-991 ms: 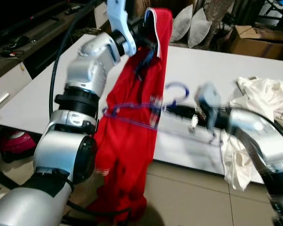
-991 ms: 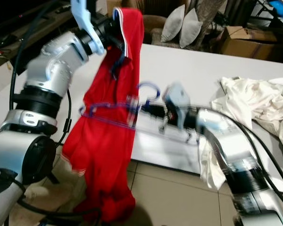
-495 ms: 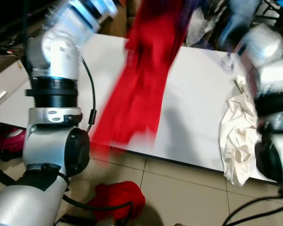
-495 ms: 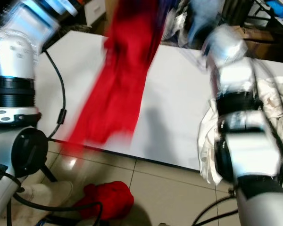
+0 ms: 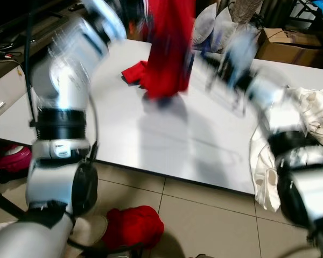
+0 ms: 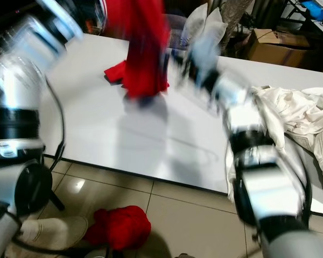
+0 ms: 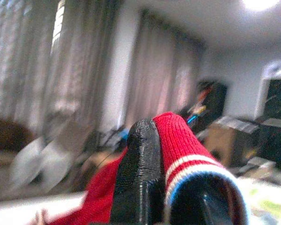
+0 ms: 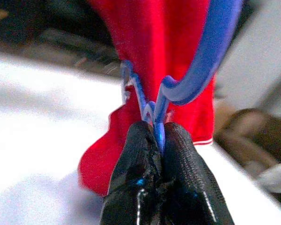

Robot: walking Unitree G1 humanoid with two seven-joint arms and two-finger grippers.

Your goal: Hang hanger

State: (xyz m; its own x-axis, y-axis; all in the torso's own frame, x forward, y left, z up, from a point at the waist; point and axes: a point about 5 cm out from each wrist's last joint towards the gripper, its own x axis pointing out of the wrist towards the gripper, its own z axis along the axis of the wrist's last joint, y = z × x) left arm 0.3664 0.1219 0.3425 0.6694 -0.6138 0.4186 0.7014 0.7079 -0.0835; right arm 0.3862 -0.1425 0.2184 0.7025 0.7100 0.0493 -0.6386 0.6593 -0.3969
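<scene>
A large white tabletop (image 5: 151,134) carried the scene, much of it smeared by motion blur. Above its far edge a long red garment (image 5: 169,48) hung upright, its lower end bunched on the tabletop near that edge. A heap of white clothing (image 5: 307,115) lay at the right edge, part of it draping over the near right corner. On the tiled floor (image 5: 204,220) below the near edge sat a small red cloth bundle (image 5: 134,226).

The left gripper (image 7: 150,187) was raised at the far left, its fingers clenched on the garment's striped ribbed collar (image 7: 192,159). The right gripper (image 8: 160,154) reached toward the garment from the right, its fingers pinched on the wire of a blue hanger (image 8: 196,70), which stood against the red fabric.
</scene>
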